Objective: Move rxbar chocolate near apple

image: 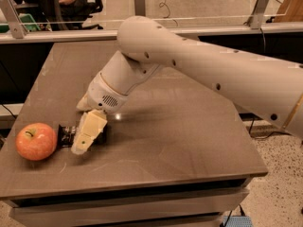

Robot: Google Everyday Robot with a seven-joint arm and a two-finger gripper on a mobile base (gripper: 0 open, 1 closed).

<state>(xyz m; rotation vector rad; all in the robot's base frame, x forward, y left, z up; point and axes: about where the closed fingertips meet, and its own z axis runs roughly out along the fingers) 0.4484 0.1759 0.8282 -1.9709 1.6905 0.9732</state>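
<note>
The gripper (87, 131) is down at the table's (184, 126) front-left corner, lying over the rxbar chocolate (66, 134). The bar lies flat on the table, its left end showing from under the gripper. That end is just beside the apple (36, 141). Whether the gripper is clamped on the bar or loose, I cannot tell.

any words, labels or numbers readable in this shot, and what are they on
No text can be read here.
rxbar chocolate: pale marks on the black wrapper, too blurred to read; the gripper, low over its right part beside the apple, hides the rest.
apple: no sticker or writing visible.
robot arm: no lettering, only small dark dots.
</note>
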